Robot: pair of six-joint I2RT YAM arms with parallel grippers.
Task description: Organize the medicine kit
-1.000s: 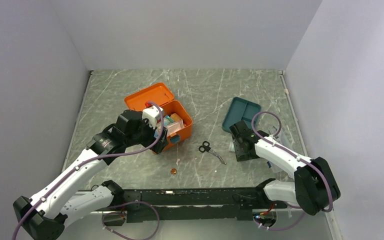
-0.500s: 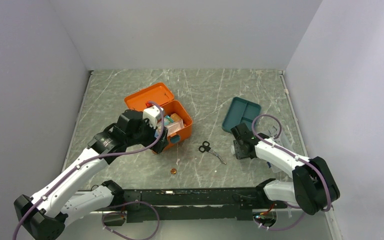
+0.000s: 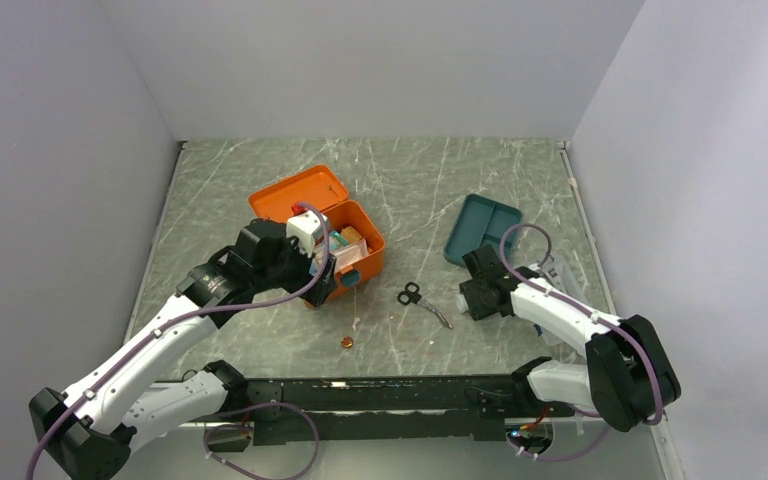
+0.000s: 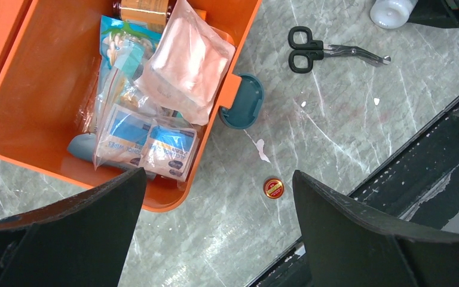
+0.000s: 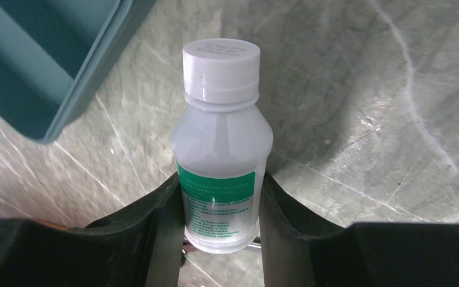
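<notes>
Right claw [image 5: 220, 206] clamped on white bottle [image 5: 221, 137], left claw [image 4: 218, 173] apart over medicine kit [image 4: 48, 89]; we recommend a straight lift before transfer.

Kit: orange rectangular plastic box [image 3: 370, 252], lid open, on grey marbled counter [image 3: 410, 180].
Left end effector [image 3: 326, 266]: above box.
Scissors [image 3: 418, 299]: black-handled, between box and flat teal tray [image 3: 482, 228].

A: What lies on your table [image 3: 260, 180]?

B: Your grey-green marbled table carries the open orange medicine kit [image 3: 368, 262] at left and a flat teal tray [image 3: 482, 228] well to its right.

A: And between them?

B: Black-handled scissors [image 3: 422, 300]. Nearer you lie a small round red cap [image 3: 346, 342] and a white scrap [image 4: 261, 149].
</notes>
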